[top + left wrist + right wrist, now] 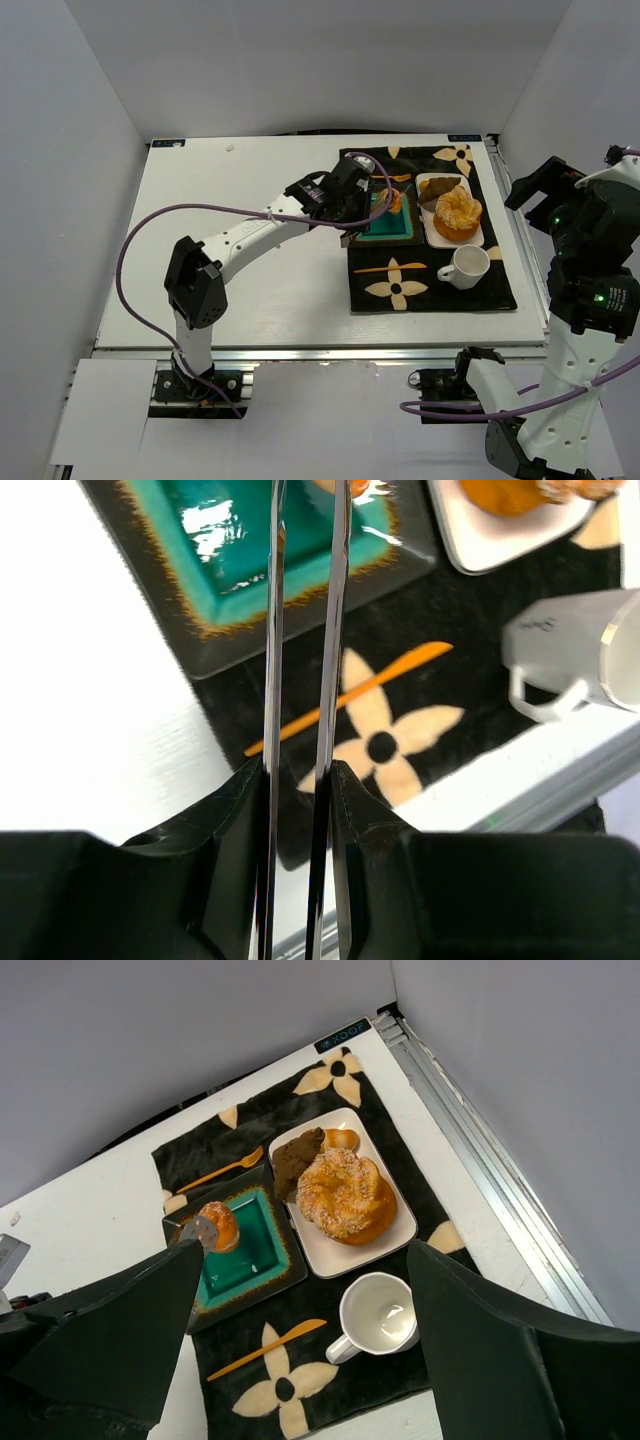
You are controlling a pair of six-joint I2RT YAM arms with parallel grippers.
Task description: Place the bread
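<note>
The bread (220, 1224), a small glossy orange-brown roll, is pinched between the tips of metal tongs (272, 630) over the far part of the teal square plate (250, 1260). Whether it touches the plate I cannot tell. In the left wrist view only a sliver of the bread (358, 486) shows at the top edge. My left gripper (347, 203) (298, 770) is shut on the tongs' two blades. Off to the right of the table, my right gripper (305, 1250) (540, 185) hangs raised and open, holding nothing.
A white plate (390, 1240) right of the teal plate (385, 232) carries a large swirled pastry (345, 1195), a dark brown piece (293, 1158) and a small golden piece (340, 1140). A white mug (378, 1315), an orange knife (265, 1348) and an orange fork (222, 1168) lie on the black flowered mat (480, 295).
</note>
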